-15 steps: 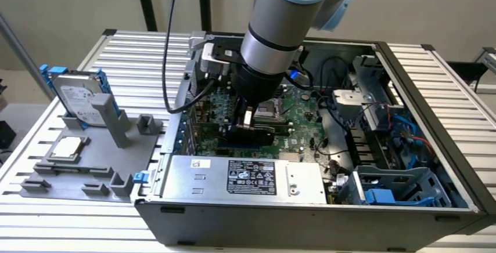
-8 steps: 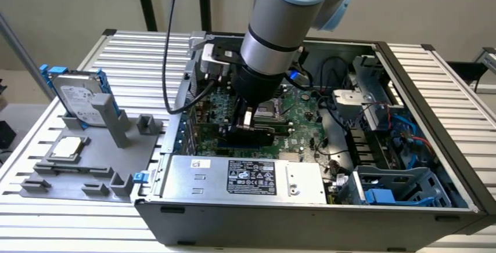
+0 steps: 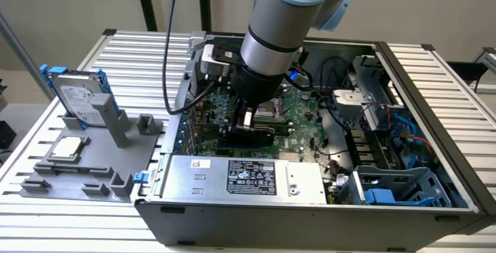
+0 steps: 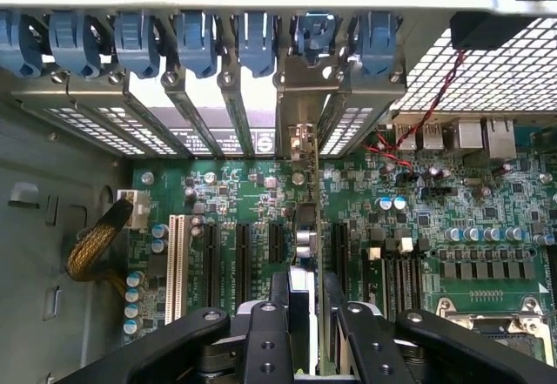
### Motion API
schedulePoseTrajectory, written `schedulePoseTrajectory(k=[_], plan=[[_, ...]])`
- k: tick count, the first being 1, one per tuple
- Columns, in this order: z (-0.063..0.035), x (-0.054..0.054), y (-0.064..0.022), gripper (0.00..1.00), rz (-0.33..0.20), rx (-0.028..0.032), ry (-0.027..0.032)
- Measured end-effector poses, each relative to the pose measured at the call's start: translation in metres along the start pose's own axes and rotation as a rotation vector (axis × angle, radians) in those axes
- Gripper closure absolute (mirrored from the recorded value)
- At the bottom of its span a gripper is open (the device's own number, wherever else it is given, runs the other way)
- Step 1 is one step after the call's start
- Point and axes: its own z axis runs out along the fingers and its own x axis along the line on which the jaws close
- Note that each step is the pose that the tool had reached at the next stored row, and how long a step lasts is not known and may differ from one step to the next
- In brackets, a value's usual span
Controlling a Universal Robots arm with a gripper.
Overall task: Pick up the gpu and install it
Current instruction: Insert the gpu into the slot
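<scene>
The gpu [image 4: 306,245] stands on edge between my fingers [image 4: 277,301] in the wrist view. Its silver bracket [image 4: 298,110] reaches up into the row of rear slot openings, and its lower edge sits along a black expansion slot of the green motherboard [image 4: 435,201]. In the exterior view the gripper [image 3: 248,120] is down inside the open computer case [image 3: 434,90], shut on the black card [image 3: 246,136] just above the board. The arm hides the slot itself.
A grey fixture tray [image 3: 85,174] at the exterior view's left holds a silver hard drive with blue rails [image 3: 76,97] and a square CPU chip [image 3: 68,147]. The power supply [image 3: 240,177], a blue drive cage [image 3: 399,188] and cables [image 3: 341,70] crowd the case.
</scene>
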Motion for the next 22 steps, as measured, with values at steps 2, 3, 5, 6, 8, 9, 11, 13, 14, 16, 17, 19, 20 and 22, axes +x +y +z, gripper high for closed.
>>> schedulePoseTrajectory(k=[2,3,5,6,8,9,11,13,14,16,17,19,20,22], plan=[[0.0003,0.0000,-0.0001,0.74,0.000,0.0000,0.0001],[0.0005,0.0000,-0.0001,0.74,0.000,0.0000,0.0002],[0.0006,0.0000,-0.0001,0.74,0.000,0.0000,0.0009],[0.0006,0.0000,-0.0001,0.74,0.000,0.0000,0.0011],[0.0007,0.0000,-0.0002,0.74,0.000,0.0000,0.0014],[0.0008,0.0000,-0.0002,0.74,0.000,0.0000,0.0015],[0.0009,-0.0001,-0.0002,0.74,0.000,0.0001,0.0018],[0.0009,-0.0002,-0.0003,0.74,0.001,0.0001,0.0022],[0.0009,-0.0003,-0.0003,0.74,0.001,0.0001,0.0023],[0.0011,-0.0004,-0.0005,0.74,0.001,0.0001,0.0028],[0.0011,-0.0004,-0.0006,0.74,0.001,0.0000,0.0032],[0.0014,-0.0006,-0.0007,0.74,0.001,0.0000,0.0039],[0.0015,-0.0007,-0.0009,0.74,0.001,0.0000,0.0043],[0.0019,-0.0010,-0.0010,0.74,0.001,0.0002,0.0054]])
